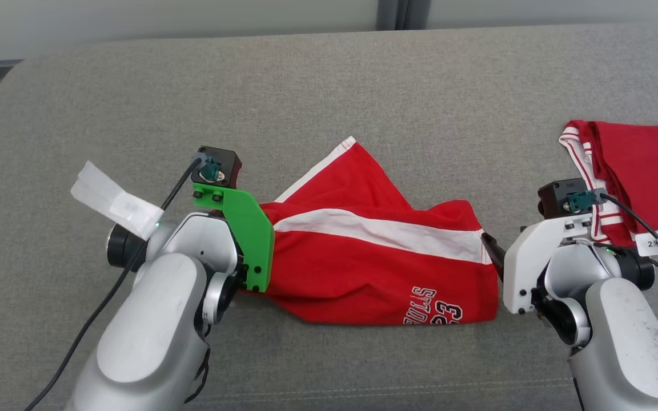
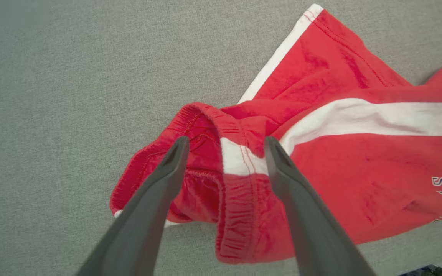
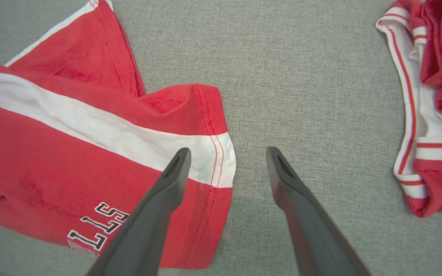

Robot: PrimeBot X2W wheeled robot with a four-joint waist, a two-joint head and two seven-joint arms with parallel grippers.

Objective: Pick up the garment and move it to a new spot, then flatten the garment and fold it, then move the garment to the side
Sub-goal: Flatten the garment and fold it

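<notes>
One garment (image 1: 374, 262): red shorts, white stripe, rumpled on grey fabric surface (image 1: 306, 85).
Long axis: left to right in head view; waistband (image 2: 228, 191) leftward, leg hem (image 3: 215, 153) rightward.
Left gripper (image 2: 225, 143): spread apart, straddling waistband, nothing clamped.
Right gripper (image 3: 228, 153): spread apart, one finger over leg hem.
Far right: second red garment (image 1: 643, 171).

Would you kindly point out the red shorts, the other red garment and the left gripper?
red shorts (image 1: 363, 268), head view, on its lower red panel.
other red garment (image 1: 643, 165), head view, on its red middle.
left gripper (image 2: 225, 141), left wrist view, midway between its fingertips.
</notes>
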